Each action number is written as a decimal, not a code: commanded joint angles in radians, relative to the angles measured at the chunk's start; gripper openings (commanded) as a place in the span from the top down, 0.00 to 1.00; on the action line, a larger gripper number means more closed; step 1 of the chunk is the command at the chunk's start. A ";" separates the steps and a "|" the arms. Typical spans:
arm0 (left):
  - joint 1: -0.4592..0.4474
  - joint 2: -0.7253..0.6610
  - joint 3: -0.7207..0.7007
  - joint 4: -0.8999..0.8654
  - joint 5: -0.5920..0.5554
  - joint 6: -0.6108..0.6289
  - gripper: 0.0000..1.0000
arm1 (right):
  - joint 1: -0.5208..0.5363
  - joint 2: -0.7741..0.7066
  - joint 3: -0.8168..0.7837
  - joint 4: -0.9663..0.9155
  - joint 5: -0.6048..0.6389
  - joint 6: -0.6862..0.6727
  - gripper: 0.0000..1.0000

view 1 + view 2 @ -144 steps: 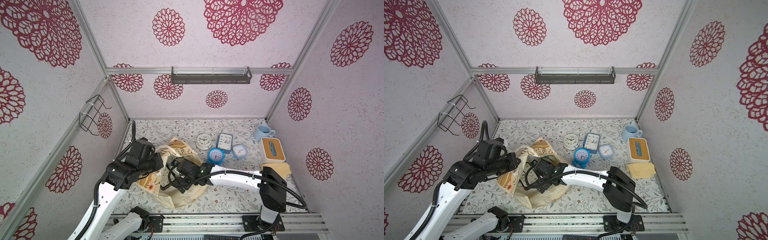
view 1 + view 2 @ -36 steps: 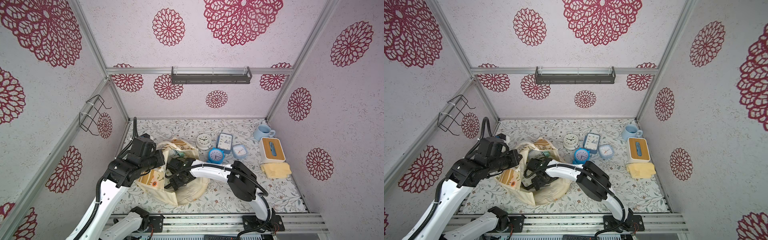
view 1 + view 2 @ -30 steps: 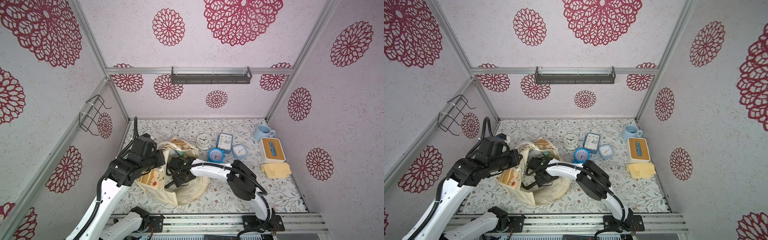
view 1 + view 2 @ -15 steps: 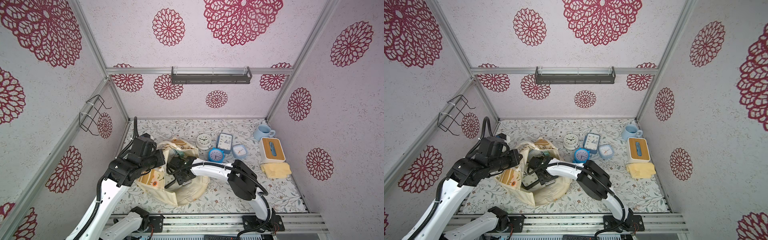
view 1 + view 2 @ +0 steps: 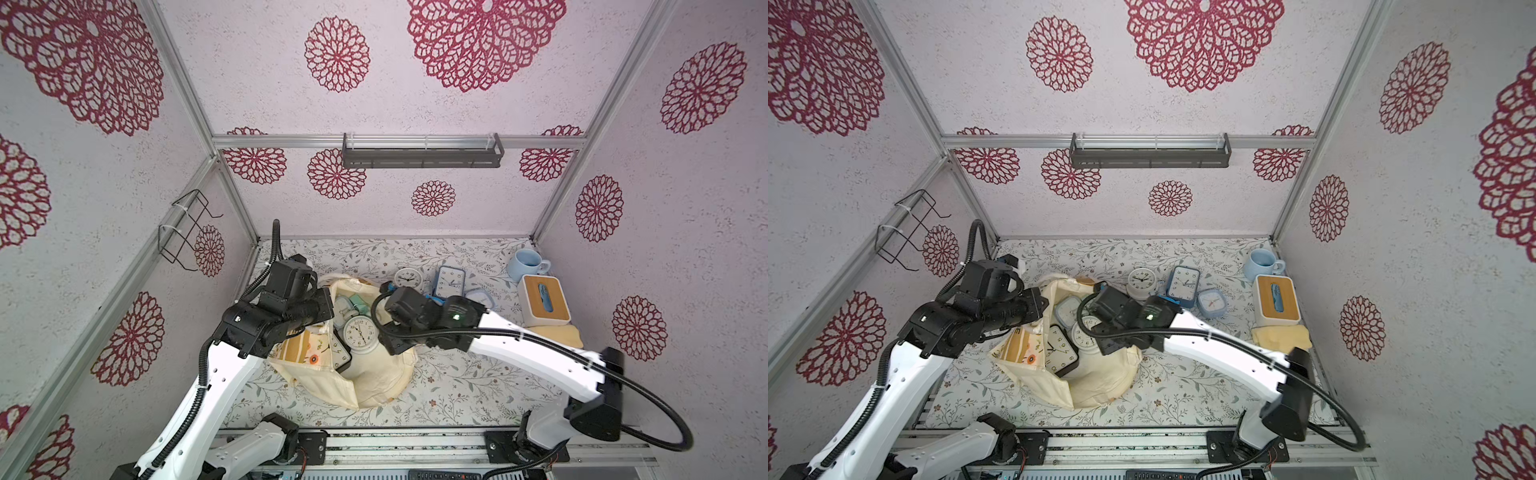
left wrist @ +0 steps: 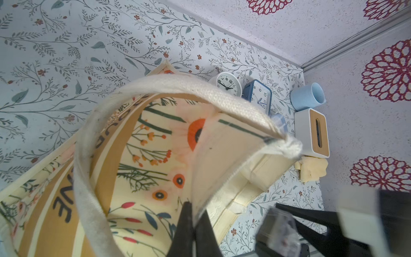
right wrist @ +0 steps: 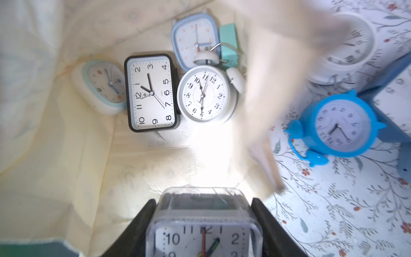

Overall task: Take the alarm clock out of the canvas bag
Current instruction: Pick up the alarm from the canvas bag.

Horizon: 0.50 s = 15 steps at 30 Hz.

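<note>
The canvas bag (image 5: pixel 374 374) lies open on the floral table, its striped flower panel (image 6: pixel 144 155) facing the left wrist camera. My left gripper (image 6: pixel 192 208) is shut on the bag's top hem next to a cream handle (image 6: pixel 93 124), holding the mouth up. My right gripper (image 7: pixel 203 200) is shut on a square clear-cased alarm clock (image 7: pixel 203 231), held above the cream lining (image 7: pixel 66 155). Its black fingers (image 7: pixel 146 213) press both sides of the case. Several more clocks lie inside the bag, among them a white twin-bell one (image 7: pixel 204 95) and a black rectangular one (image 7: pixel 151 92).
On the table right of the bag stand a white round clock (image 5: pixel 409 279), a dark blue rectangular clock (image 5: pixel 450 282) and a blue twin-bell clock (image 7: pixel 342 124). Further right are a pale blue mug (image 5: pixel 525 266), a tissue box (image 5: pixel 544 299) and a yellow cloth (image 5: pixel 557 334).
My right gripper narrowed onto the clear-cased clock down in the bag, then rose and shifted right with it. The left gripper kept its hold on the bag.
</note>
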<state>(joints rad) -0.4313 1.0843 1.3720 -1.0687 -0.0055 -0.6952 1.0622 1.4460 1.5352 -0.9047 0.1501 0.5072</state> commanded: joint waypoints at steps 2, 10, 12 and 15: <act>-0.003 0.024 0.043 0.039 0.010 0.033 1.00 | -0.194 -0.153 -0.127 -0.119 0.069 0.004 0.41; -0.004 0.034 0.050 0.064 0.061 0.036 1.00 | -0.616 -0.172 -0.415 0.108 -0.034 0.006 0.40; -0.005 0.033 0.049 0.062 0.077 0.040 1.00 | -0.697 -0.134 -0.457 0.188 -0.042 0.024 0.40; -0.008 0.029 0.044 0.062 0.093 0.041 1.00 | -0.793 -0.047 -0.426 0.275 -0.093 0.038 0.41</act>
<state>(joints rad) -0.4335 1.1133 1.3945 -1.0664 0.0593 -0.6659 0.3313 1.3685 1.0653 -0.7792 0.1070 0.5194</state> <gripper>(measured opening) 0.051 0.622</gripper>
